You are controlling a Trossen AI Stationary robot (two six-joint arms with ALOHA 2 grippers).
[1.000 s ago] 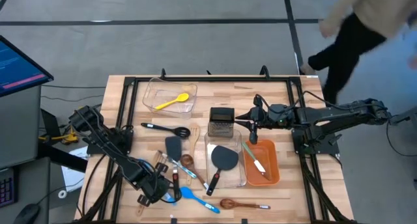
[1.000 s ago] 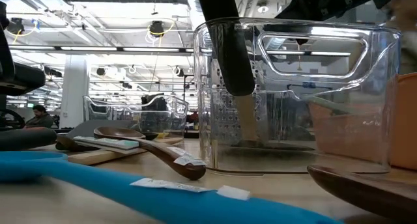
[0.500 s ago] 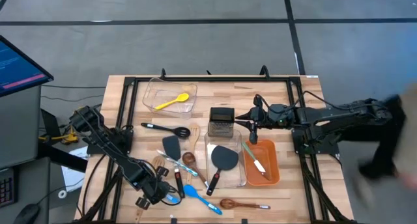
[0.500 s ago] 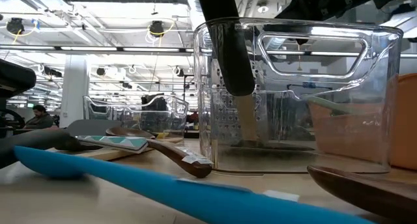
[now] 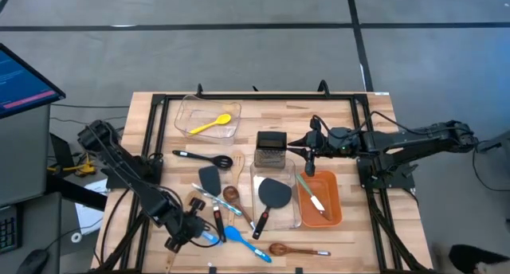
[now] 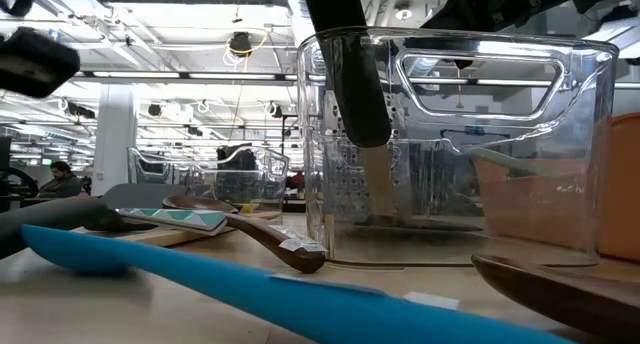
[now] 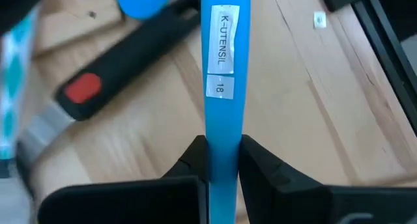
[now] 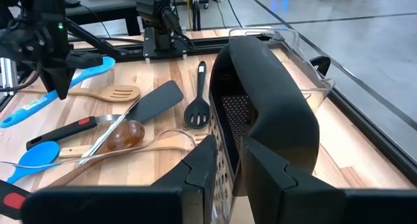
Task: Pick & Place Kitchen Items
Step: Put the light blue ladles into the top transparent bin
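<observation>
My left gripper (image 5: 197,230) is near the table's front left, shut on a blue spoon (image 7: 223,68) with a white label. In the right wrist view that spoon's rounded end (image 8: 104,64) sticks out past the gripper (image 8: 57,81). A second blue spoon (image 5: 247,244) lies flat on the wood by the front edge. The steel box grater (image 5: 271,149) stands mid-table. My right gripper (image 5: 296,142) hangs still at the grater's black top handle (image 8: 280,100), its fingers a narrow gap apart. My left gripper pinches the blue spoon's handle (image 7: 225,129) between its two fingers (image 7: 195,155), part-way along its length. The fingers come steeply from above and lie across the handle. The labelled stretch runs out ahead of them, above a black, red-marked handle (image 7: 98,87) on the table. My right gripper: I cannot tell whether it touches the grater.
A clear bin (image 5: 209,119) at the far left holds a yellow spoon. A clear bin (image 5: 275,196) with a black turner and an orange bin (image 5: 320,201) stand right of centre. Wooden spoons, a black slotted spoon (image 5: 203,158) and turners lie scattered between them and my left gripper.
My left gripper has risen with the blue spoon, which has come up off the table. In the low view the gripper has climbed to the picture's top left. A person beyond the table's far right corner has walked round to the near right, almost out of the high view.
</observation>
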